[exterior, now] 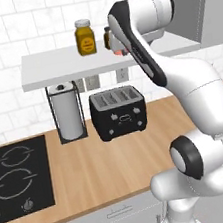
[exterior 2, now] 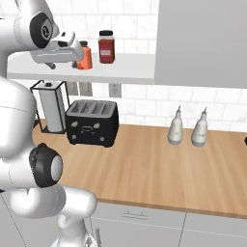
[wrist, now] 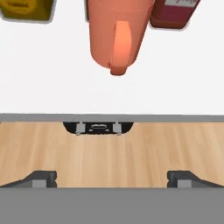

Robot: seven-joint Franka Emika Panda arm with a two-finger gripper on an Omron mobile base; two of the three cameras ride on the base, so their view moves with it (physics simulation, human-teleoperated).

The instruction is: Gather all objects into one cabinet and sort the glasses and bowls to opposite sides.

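Wooden bench [exterior 2: 159, 164] fills the lower half of both base views, carrying a black toaster [exterior: 118, 112] and a paper-towel holder [exterior: 66, 111]; above it the white slab shelf [exterior: 51, 67] crosses the upper part of the frame against the tiled wall, with the grey cabinet [exterior 2: 202, 41] at upper right in the right base view; on the shelf stand a yellow jar [exterior: 85, 37], a red jar [exterior 2: 106, 47] and the salmon-orange cup [wrist: 117, 33]; the gripper [wrist: 111, 177] sits at shelf height, jaws spread wide and holding nothing; in the hand view the cup stands upright dead ahead of the jaws, centred between the fingertips [wrist: 41, 178] but well apart, its handle facing them.
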